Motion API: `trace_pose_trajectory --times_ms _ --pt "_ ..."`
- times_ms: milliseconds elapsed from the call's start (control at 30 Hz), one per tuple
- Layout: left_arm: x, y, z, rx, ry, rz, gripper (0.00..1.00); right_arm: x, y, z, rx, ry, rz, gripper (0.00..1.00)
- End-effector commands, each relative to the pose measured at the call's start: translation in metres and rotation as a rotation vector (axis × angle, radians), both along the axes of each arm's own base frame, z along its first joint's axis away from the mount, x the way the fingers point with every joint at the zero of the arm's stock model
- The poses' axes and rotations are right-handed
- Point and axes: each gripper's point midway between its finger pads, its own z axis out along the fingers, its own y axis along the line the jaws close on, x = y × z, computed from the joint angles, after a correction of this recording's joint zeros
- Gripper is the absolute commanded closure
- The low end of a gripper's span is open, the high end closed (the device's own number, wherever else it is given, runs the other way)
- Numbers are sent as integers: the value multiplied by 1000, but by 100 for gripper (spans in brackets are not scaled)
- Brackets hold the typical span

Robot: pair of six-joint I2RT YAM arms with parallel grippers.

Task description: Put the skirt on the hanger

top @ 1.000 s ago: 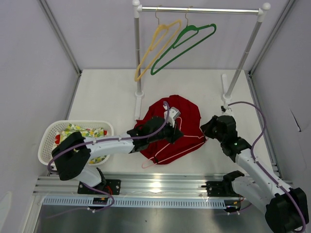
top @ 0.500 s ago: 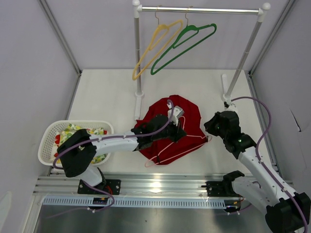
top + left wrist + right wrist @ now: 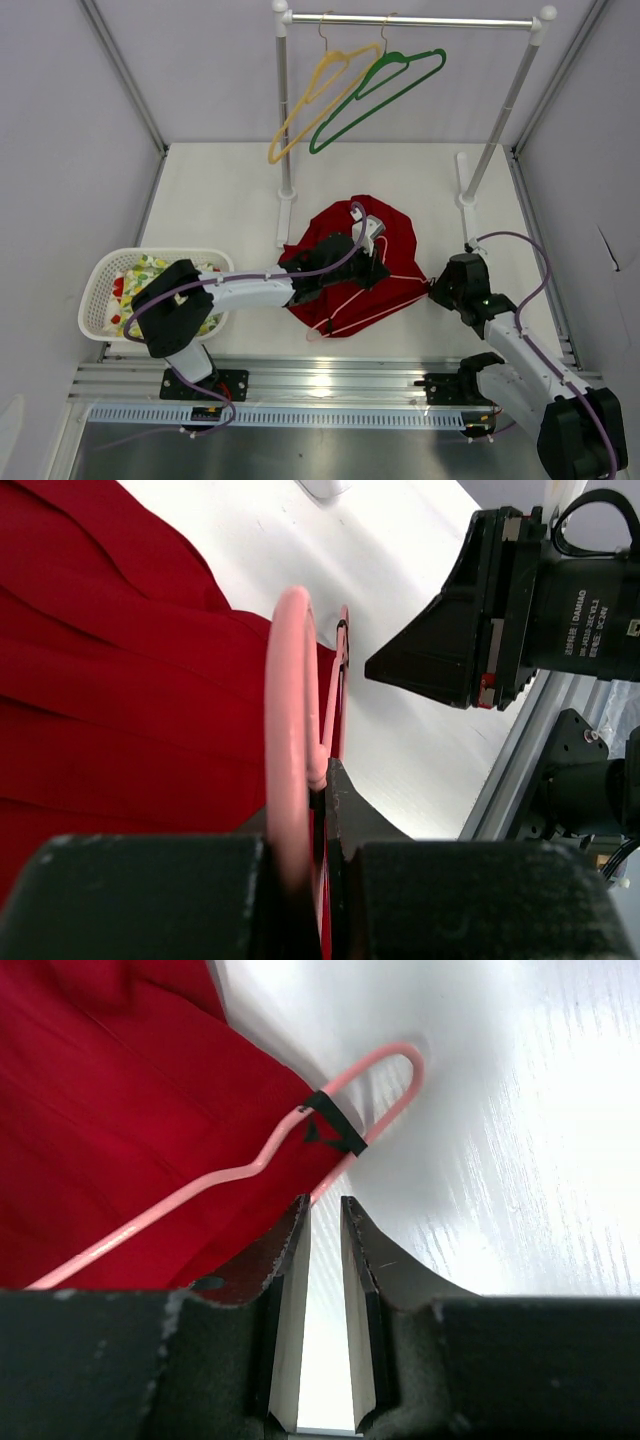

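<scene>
The deep-red skirt [image 3: 340, 230] lies spread in the middle of the table. The thin pink hanger [image 3: 316, 335] rests across its near half. My left gripper [image 3: 374, 266] is over the skirt and shut on the hanger's wire [image 3: 285, 710], which runs up between its jaws [image 3: 322, 780]. My right gripper [image 3: 438, 290] sits at the skirt's right edge. Its jaws [image 3: 325, 1205] stand a little apart with only bare table between them. Just ahead of them is the hanger's rounded end [image 3: 395, 1060], which carries black tape [image 3: 335, 1128]. The skirt [image 3: 130, 1090] fills the left of that view.
A clothes rack [image 3: 415, 20] stands at the back with a yellow hanger [image 3: 315, 100] and a green hanger [image 3: 375, 95] on its bar. Its posts [image 3: 285, 190] stand beside the skirt. A white basket [image 3: 105, 275] with floral cloth sits at the left.
My right gripper has come nearer and lower, to the hanger's right end, and its jaws have parted. My left gripper has shifted slightly right with the hanger. The yellow hanger swings.
</scene>
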Motion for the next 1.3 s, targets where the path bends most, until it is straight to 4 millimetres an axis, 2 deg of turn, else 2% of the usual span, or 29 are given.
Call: trace_pose_trajectory --times_ms 0,233,533,833,1133,1267 --pt "4 4 -10 45 17 11 100 12 0 7 19 -60 -27 77" --pt "3 3 -13 48 30 10 100 18 -8 4 -4 -46 -73 76" --pt "3 6 -14 55 31 12 100 38 -15 1 -25 -40 -118 77" --pt "1 8 -20 64 41 -4 100 49 -17 5 -47 -80 -111 75" --pt "-1 7 -21 68 48 -21 100 60 -17 -2 -53 -78 -106 75" --pt "-2 8 -23 73 54 -27 100 63 -16 -4 -47 -90 -100 78"
